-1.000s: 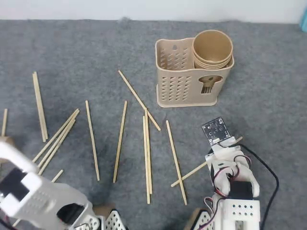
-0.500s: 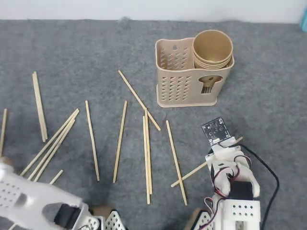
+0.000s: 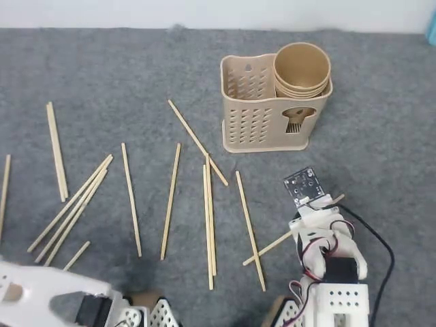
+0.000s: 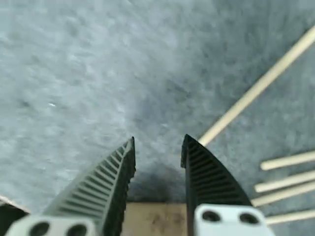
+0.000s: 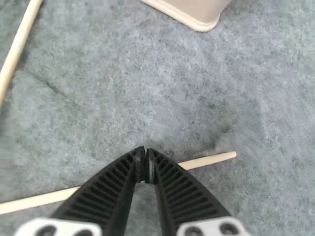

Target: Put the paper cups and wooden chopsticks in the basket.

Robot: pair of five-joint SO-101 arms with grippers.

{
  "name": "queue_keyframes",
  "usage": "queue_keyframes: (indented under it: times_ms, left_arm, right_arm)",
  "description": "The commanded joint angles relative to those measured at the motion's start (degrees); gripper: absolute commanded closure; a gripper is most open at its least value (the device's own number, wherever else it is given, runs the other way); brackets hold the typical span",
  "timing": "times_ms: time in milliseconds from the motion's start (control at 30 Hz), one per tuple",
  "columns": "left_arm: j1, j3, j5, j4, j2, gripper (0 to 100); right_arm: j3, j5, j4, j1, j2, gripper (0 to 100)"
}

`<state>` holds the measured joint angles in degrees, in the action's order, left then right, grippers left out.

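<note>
Hovering over the grey felt of the counter (image 3: 102, 68), the left end effector (image 4: 157, 143) is released: its ribbed jaws stand apart with bare felt between them. A slanting chopstick (image 4: 256, 88) lies with its end just beside one jaw, and four more stick ends (image 4: 284, 179) lie near it. The left arm (image 3: 41, 300) sits at the counter's near-left corner.

The right end effector (image 5: 146, 153) is clenched, its jaws meeting tip to tip with nothing seen between them. A lone chopstick (image 5: 209, 160) runs across the felt beneath it; whether the two touch cannot be told. The right arm (image 3: 330, 262) stands at the near edge toward the right corner.

The basket (image 3: 262, 126) stands upright toward the far edge, right of the middle. A stack of paper cups (image 3: 302, 65) sits in its right compartment. The wooden chopsticks (image 3: 208, 218) lie flat and loose on the felt, spread from the left edge to just in front of the basket.
</note>
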<state>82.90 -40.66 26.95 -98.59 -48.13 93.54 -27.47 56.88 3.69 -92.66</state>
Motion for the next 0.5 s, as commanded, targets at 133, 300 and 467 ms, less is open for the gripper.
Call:
queue_keyframes:
  times_ms: [133,300,467]
  left_arm:
    - [-1.85,9.71,0.97,-2.11,6.07,85]
    - [-3.34,13.49,2.46,-2.02,6.68,85]
    - [-5.19,11.47,2.29,-1.93,8.88,85]
  right_arm:
    - [-0.18,-0.62,-0.04,0.13,-0.75,99.0]
    - [-0.18,-0.62,-0.13,0.31,-0.75,99.0]
    - [-0.18,-0.62,-0.13,0.31,-0.75,99.0]
